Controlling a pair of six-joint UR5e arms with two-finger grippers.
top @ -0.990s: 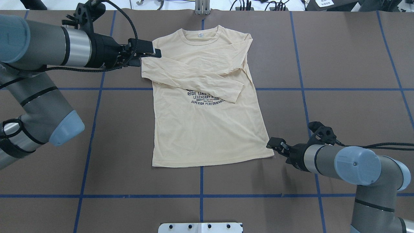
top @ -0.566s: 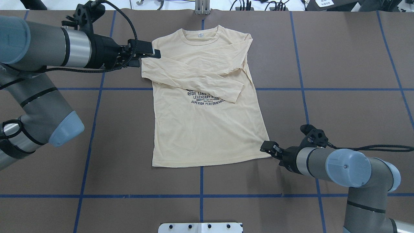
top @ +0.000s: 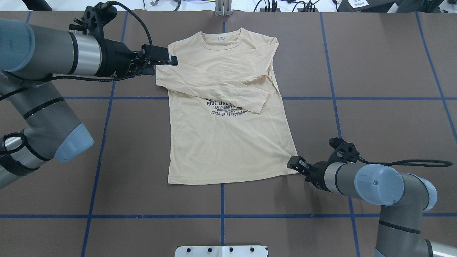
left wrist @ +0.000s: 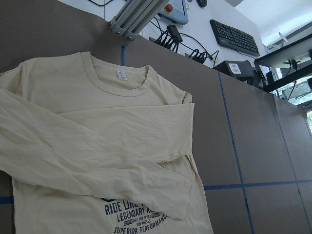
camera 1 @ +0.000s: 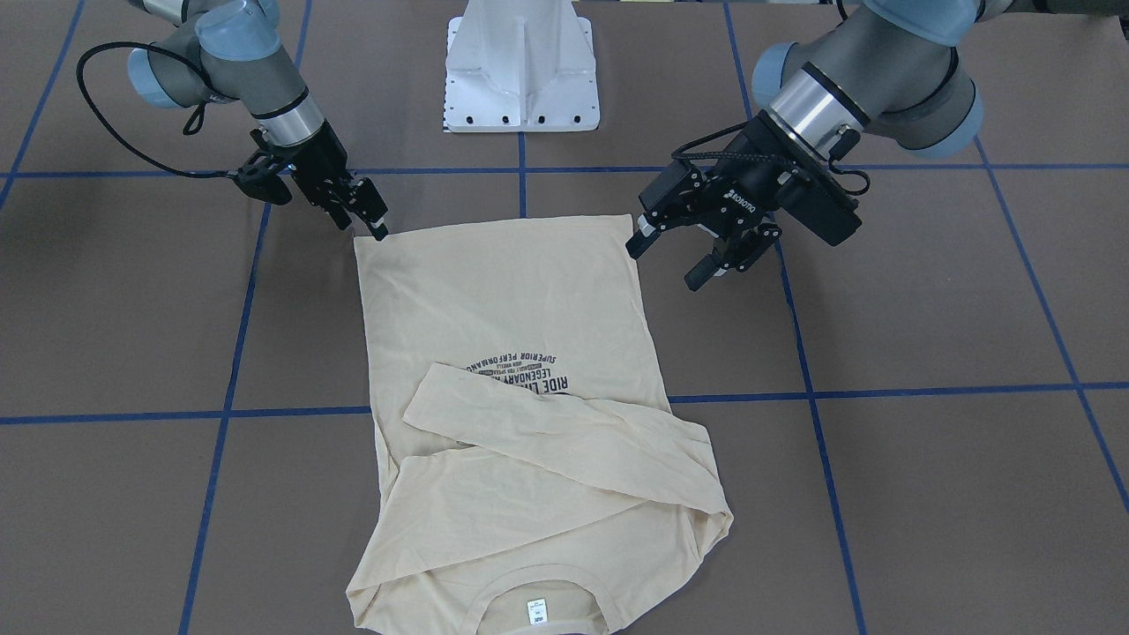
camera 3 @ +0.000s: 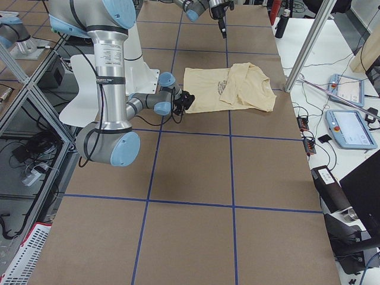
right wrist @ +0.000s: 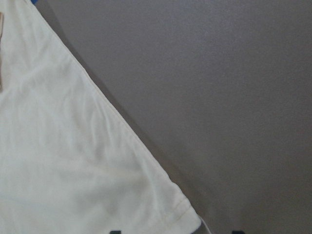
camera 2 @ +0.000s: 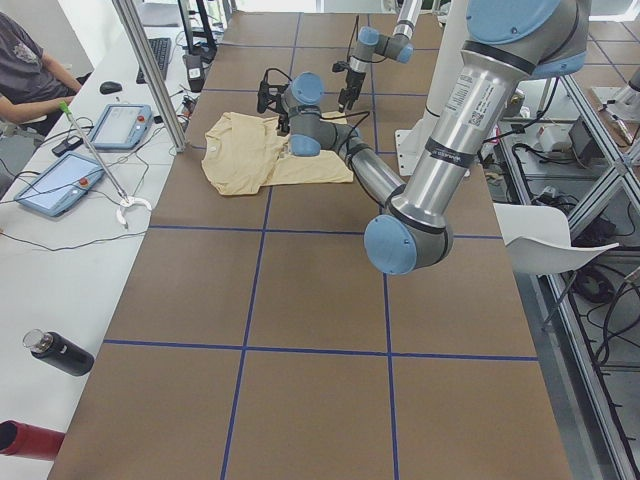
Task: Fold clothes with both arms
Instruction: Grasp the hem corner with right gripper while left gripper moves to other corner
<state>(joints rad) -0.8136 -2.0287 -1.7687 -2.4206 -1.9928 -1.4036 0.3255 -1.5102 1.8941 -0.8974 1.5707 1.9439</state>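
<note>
Here, in the overhead view, the right gripper (top: 293, 163), jaws spread, sits at the lower-right hem corner of the T-shirt (top: 221, 142); the left gripper (top: 173, 60) hovers upper left, jaws likewise spread.

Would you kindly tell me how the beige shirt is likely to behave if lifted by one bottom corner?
The shirt looks thin and wrinkled, so it would probably droop limply and weigh little. Its sleeves lie loosely crossed over the chest, so they may well slide off.
</note>
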